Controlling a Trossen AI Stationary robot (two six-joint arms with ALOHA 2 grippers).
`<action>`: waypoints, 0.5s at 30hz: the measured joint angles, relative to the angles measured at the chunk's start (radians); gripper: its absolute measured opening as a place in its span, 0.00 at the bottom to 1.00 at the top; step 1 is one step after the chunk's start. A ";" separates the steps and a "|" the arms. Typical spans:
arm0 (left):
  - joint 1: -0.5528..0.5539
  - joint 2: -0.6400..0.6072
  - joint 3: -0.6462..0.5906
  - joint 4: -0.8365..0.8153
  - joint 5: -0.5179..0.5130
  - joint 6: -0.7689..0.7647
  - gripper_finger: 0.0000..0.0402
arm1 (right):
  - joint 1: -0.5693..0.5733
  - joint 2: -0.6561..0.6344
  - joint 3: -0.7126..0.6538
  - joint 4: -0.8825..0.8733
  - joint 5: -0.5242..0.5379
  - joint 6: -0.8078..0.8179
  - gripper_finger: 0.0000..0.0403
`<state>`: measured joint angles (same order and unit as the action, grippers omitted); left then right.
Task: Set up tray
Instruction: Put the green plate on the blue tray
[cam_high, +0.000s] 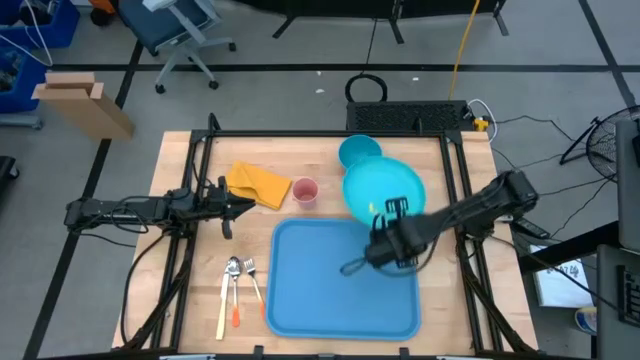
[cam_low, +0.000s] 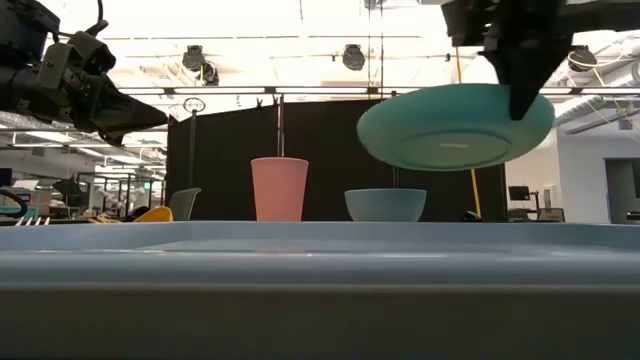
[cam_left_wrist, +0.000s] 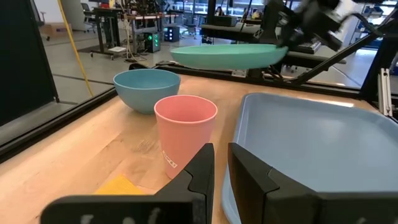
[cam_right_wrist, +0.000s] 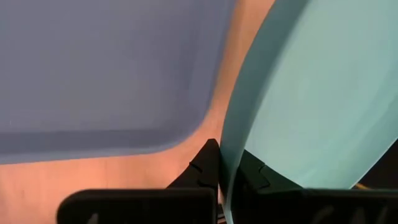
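Above the table's middle, toward two o'clock, the right gripper pinches the rim of the teal plate, holding it clear of the wood, slightly tilted. The tray lies flat at six o'clock, with nothing on it yet. So the step in hand is, I judge, carrying the plate over to the tray. The next move calls for swinging toward six o'clock, levelling the plate, lowering it inside the rim, then letting go. At nine o'clock the left gripper waits, fingers nearly together around nothing.
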<state>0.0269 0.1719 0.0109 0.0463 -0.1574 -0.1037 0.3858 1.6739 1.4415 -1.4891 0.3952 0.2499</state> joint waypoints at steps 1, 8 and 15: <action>0.000 0.000 0.000 0.000 0.000 0.004 0.12 | 0.025 0.013 0.003 0.000 0.001 0.022 0.00; 0.000 0.000 0.000 0.001 -0.001 0.024 0.12 | 0.212 0.093 0.005 0.103 -0.007 0.076 0.00; 0.000 0.000 -0.001 0.011 -0.002 0.042 0.12 | 0.304 0.157 0.005 0.235 -0.062 0.043 0.00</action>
<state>0.0269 0.1720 0.0097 0.0572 -0.1589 -0.0616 0.6895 1.8309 1.4464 -1.2541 0.3336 0.2928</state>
